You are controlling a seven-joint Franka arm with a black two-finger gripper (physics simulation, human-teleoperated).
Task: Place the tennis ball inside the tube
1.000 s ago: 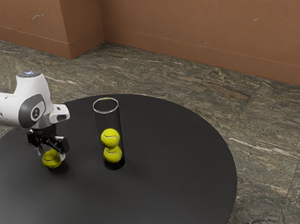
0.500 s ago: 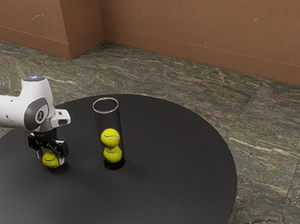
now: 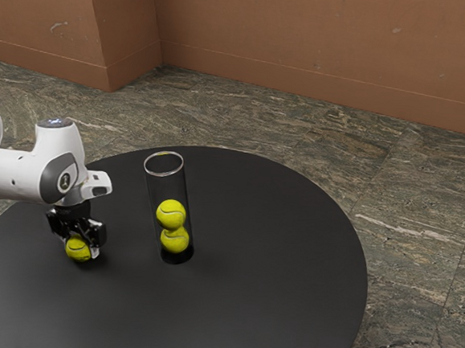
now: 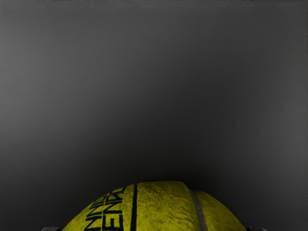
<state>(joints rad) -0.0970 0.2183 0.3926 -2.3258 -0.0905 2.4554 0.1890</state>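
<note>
Low over the table, my gripper [image 3: 81, 250] is shut on a yellow tennis ball [image 3: 78, 248], one finger against each side. The ball is at the tabletop, in the exterior view's left part. In the wrist view the same ball [image 4: 163, 207], with dark lettering, lies between the fingertips of the gripper [image 4: 154, 228] at the lower edge. A clear tube [image 3: 162, 186] with an open top stands upright on the table, to the exterior view's right of my hand. Two balls are stacked inside it, an upper ball [image 3: 170, 214] and a lower ball [image 3: 174, 240].
The round black table [image 3: 263, 297] carries the tube and the ball. Its curved edge runs across the exterior view, with stone floor [image 3: 407, 204] beyond. A brown wall [image 3: 308, 35] stands at the back.
My hand has come down slightly and shifted a little to the exterior view's right. The fingers have drawn together onto the ball. The tube and its two balls have stayed put.
</note>
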